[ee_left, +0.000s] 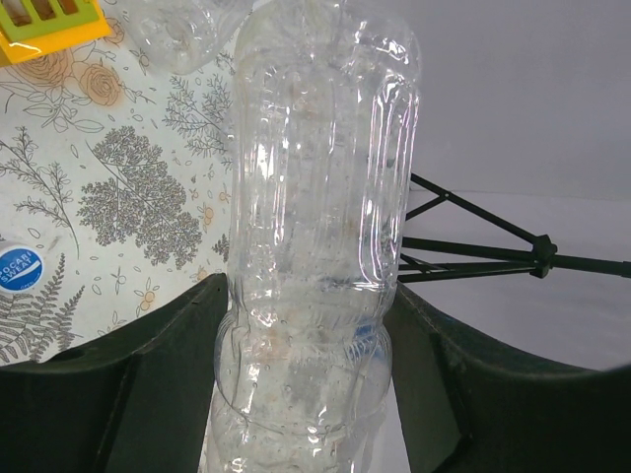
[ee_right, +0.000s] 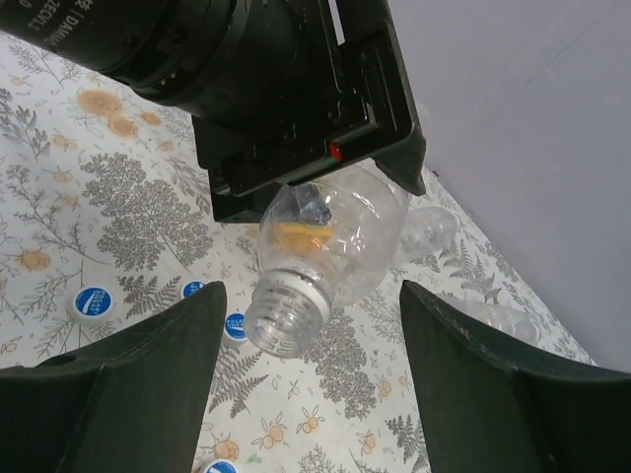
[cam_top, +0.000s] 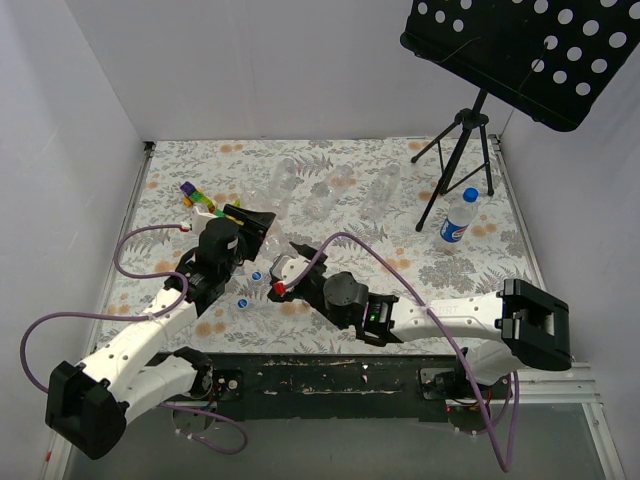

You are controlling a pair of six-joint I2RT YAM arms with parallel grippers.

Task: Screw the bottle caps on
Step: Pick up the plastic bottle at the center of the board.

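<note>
Top external view: two white-and-black robot arms are reaching over a table covered in a leaf-and-flower printed cloth [cam_top: 400, 270]. The left gripper [cam_top: 248, 226] is clamping a clear, ribbed plastic bottle [ee_left: 315, 197] by its body. Its dark fingers [ee_left: 148, 374] are pressing in on either side, and the bottle is tilting toward the right arm.

The right wrist view is showing the bottle's white threaded neck [ee_right: 286, 310] open, with no cap on it. The right gripper [ee_right: 311, 296] is closing on that neck, its fingers still spread wide and the neck between them.

Several small round white plastic screw caps with blue printed tops [ee_right: 92, 302] are lying on the cloth below the neck, apart from both grippers. They appear to be lying top side up, though they are too small to be sure.

Far off to the right, a labelled bottle with a blue cap [cam_top: 457, 218] is standing beside a black tripod stand [cam_top: 460, 140].

The bottle is being presented to the right gripper, so handing it over looks like the step in hand. The next move is calling for the right gripper to close on the bottle's neck and grip it. It then has to hold the bottle while the left grip is letting go.
</note>
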